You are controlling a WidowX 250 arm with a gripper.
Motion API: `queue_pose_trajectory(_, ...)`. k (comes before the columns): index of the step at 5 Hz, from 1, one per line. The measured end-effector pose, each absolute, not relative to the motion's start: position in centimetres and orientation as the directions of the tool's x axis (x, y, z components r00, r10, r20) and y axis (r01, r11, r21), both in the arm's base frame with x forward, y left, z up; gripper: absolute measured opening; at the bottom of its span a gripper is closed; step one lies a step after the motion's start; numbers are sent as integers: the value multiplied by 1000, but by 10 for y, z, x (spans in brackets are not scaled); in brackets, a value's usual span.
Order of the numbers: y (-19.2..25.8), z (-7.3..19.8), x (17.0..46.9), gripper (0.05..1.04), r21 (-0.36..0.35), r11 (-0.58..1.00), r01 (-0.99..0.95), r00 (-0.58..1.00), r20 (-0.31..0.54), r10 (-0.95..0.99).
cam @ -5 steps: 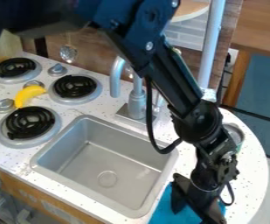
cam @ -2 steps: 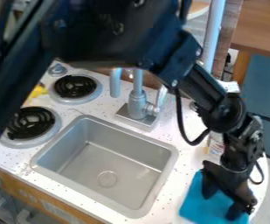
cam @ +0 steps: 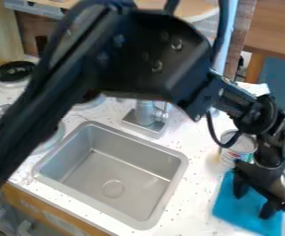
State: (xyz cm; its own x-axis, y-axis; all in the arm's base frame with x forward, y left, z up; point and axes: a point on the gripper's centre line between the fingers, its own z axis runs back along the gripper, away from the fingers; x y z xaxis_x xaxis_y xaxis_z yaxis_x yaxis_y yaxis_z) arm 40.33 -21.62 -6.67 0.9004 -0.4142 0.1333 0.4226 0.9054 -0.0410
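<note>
A cloth (cam: 235,213) lies on the pale, dark-speckled surface (cam: 191,196), at the lower right of the view, to the right of the sink (cam: 120,168). It is bright blue, of one plain colour, and looks thin and mostly flat. Its left edge runs nearly straight down at a slant, and its lower part comes close to the bottom edge of the view.

The end effector (cam: 254,206) points down over this cloth. Its two black fingers stand wide apart, and blue fabric is visible between them, so it is in a released state and nothing is clamped there. The fingertips seem to rest on the cloth, but how firmly they press, I cannot tell.

Just behind the end effector stands a can (cam: 238,146) with a metal rim and a whitish side with some red and green; its right part is partly covered by the arm (cam: 39,103).

The upper right part of the cloth is hidden behind the end effector. The arm also covers the top of the faucet (cam: 145,115) and much of the stove area, where one black coil burner (cam: 15,71) is easy to see at the upper left.
</note>
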Motion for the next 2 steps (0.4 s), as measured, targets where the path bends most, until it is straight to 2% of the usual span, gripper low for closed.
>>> queue_pose_trajectory(1, -224, -66, 417, 1000, -24, 897, 442, 890, 142, -434)
queue_pose_trajectory(2, -222, -66, 415, 1000, -14, 899, 437, 890, 155, -429)
